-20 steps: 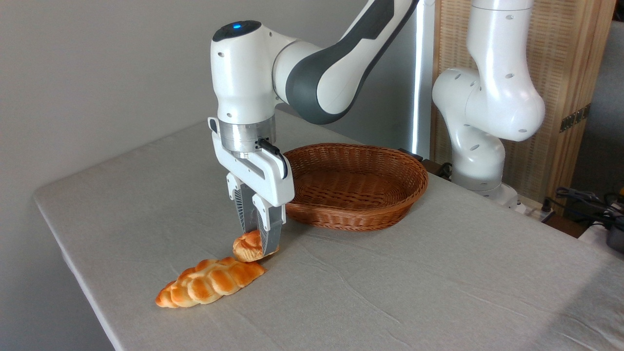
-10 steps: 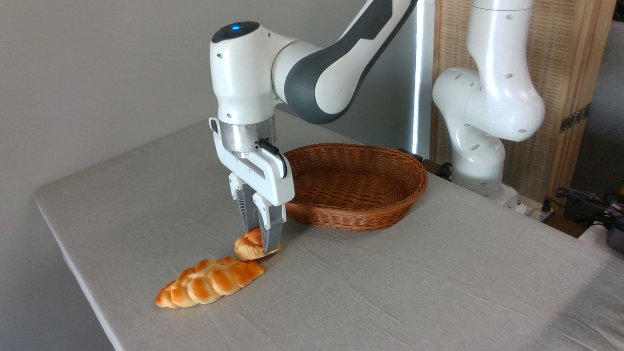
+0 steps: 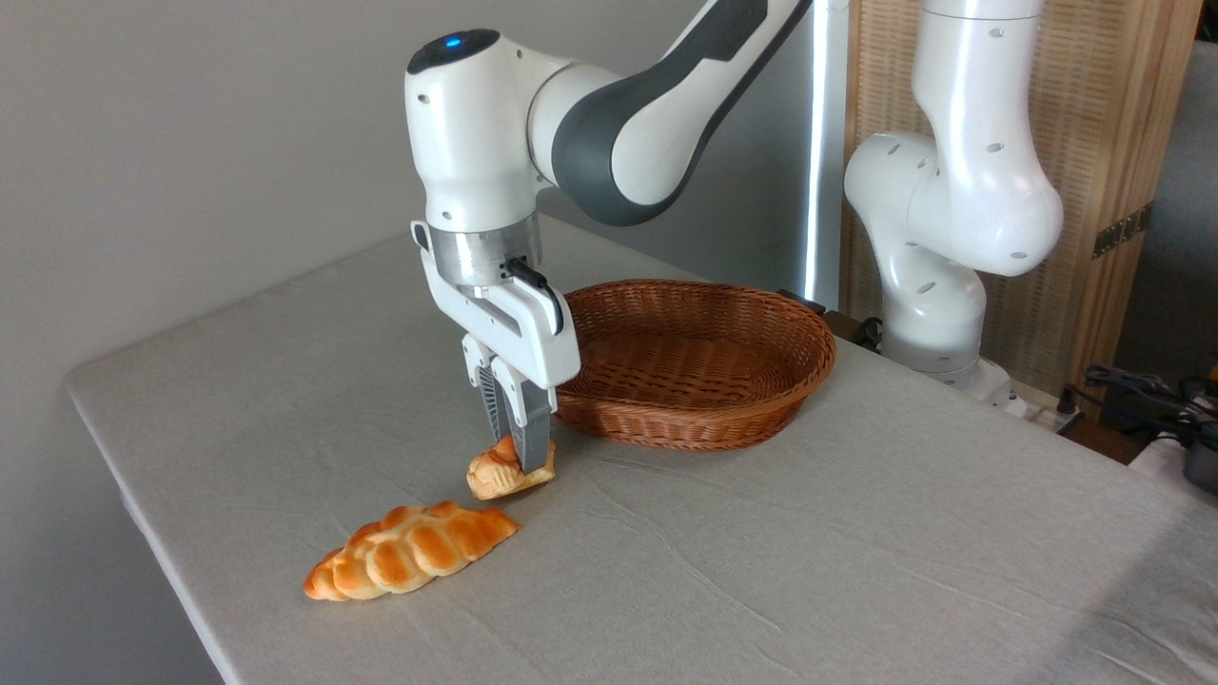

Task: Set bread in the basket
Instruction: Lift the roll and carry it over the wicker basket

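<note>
Nearest, by the table's [image 3: 856, 590] left edge: loaf [image 3: 411, 550], lying flat. Just beyond: bun [image 3: 501, 473], pinched between the closed fingers [image 3: 533, 440] of the gripper [image 3: 514, 455], raised just clear of the cloth, apart from the loaf. Farther back, toward the far edge: basket [image 3: 704, 419], holding nothing, beside the gripper body.

My table [image 3: 856, 571], covered in pale grey cloth, carries the wicker basket [image 3: 704, 419] toward its far side and a braided loaf [image 3: 409, 550] lying near the front left edge.
</note>
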Motion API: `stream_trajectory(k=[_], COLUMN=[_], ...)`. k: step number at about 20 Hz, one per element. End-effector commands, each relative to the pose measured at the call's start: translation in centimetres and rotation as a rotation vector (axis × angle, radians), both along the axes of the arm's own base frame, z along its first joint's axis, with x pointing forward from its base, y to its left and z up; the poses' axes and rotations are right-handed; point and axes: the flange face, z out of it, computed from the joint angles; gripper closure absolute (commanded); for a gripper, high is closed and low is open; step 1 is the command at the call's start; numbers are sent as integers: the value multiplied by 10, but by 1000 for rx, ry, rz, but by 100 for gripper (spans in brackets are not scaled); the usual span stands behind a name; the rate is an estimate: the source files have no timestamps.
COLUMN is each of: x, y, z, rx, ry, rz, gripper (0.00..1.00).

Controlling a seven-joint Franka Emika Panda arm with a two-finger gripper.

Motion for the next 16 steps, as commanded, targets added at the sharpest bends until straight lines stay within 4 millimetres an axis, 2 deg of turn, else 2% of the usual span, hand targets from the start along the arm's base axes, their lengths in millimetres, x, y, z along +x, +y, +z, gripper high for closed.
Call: stream_trajectory(k=[1, 4, 6, 12, 16], x=[-10, -15, -17, -18, -30], y=[2, 3, 3, 4, 8], z=[26, 33, 32, 31, 43], rx=[14, 19, 24, 27, 22], ry=[5, 27, 47, 62, 91], rz=[-1, -1, -4, -1, 15], gripper=[91, 92, 95, 95, 96])
